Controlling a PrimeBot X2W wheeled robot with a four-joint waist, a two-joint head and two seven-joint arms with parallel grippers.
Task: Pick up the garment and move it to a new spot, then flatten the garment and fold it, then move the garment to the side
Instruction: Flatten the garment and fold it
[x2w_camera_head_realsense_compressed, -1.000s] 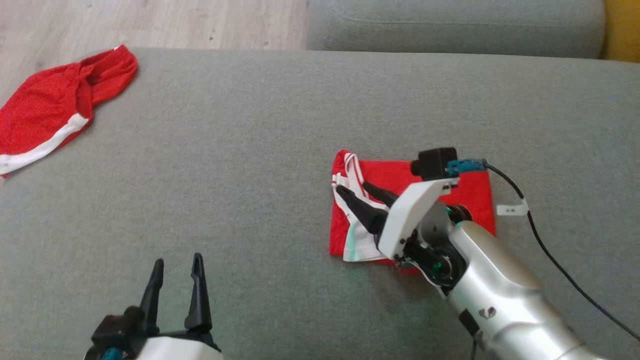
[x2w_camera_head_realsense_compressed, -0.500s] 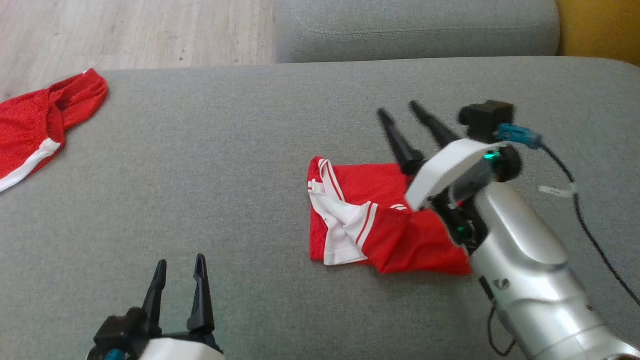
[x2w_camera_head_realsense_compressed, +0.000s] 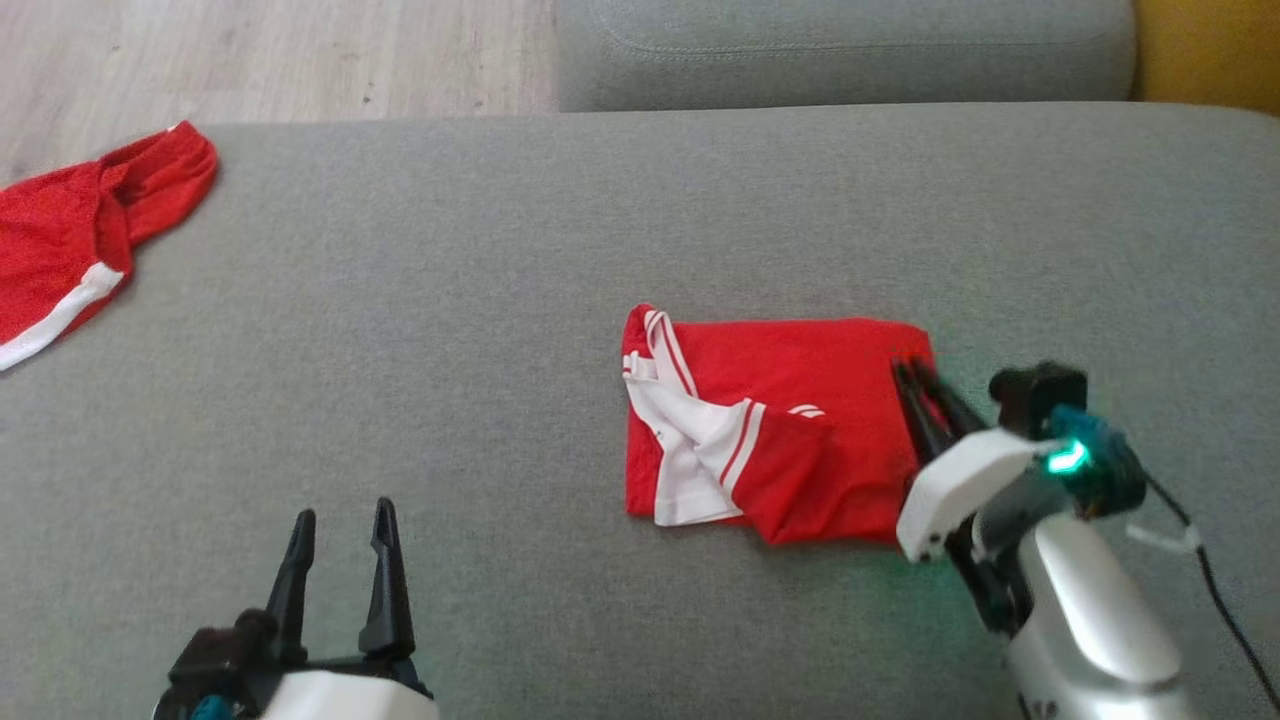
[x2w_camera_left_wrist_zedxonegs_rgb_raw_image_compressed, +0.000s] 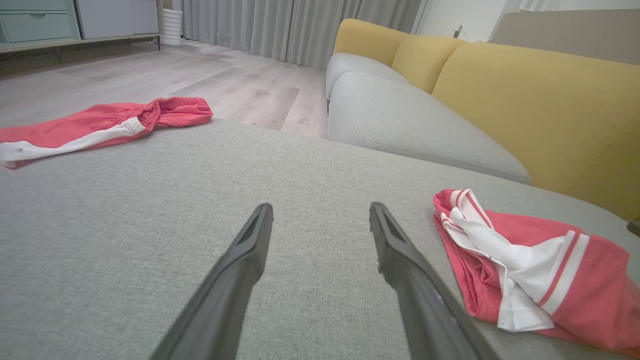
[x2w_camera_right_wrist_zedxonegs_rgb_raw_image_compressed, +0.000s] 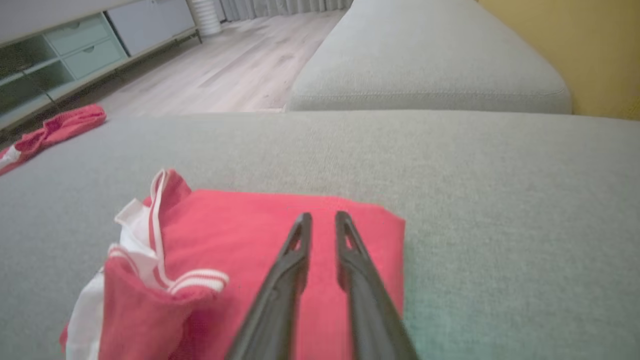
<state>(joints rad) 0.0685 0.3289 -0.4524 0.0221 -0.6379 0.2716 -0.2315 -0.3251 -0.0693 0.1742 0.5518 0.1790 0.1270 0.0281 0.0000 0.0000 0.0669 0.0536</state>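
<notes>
Garment (x2w_camera_head_realsense_compressed: 800, 400), folded, lies right of centre on the sofa seat (x2w_camera_head_realsense_compressed: 450, 330), clear of its edges. Your right jaws show only a slim gap, tips at the garment's right edge; whether they pinch cloth cannot be told. Your left jaws stand wide open, empty, near the front edge. Risk: gripping only the top layer would unfold it as you drag; watch the loose white-striped flap (x2w_camera_head_realsense_compressed: 690, 450).

Garment (x2w_camera_head_realsense_compressed: 790, 430) of matt red cloth with white trim; sofa (x2w_camera_head_realsense_compressed: 500, 300) of coarse, matt grey weave; fingers (x2w_camera_left_wrist_zedxonegs_rgb_raw_image_compressed: 235, 280) of dark, matt plastic; forearm (x2w_camera_head_realsense_compressed: 1090, 610) of glossy silver shell; floor (x2w_camera_head_realsense_compressed: 250, 50) of pale, smooth wood; backrest (x2w_camera_left_wrist_zedxonegs_rgb_raw_image_compressed: 525, 100) of matt yellow cloth.
</notes>
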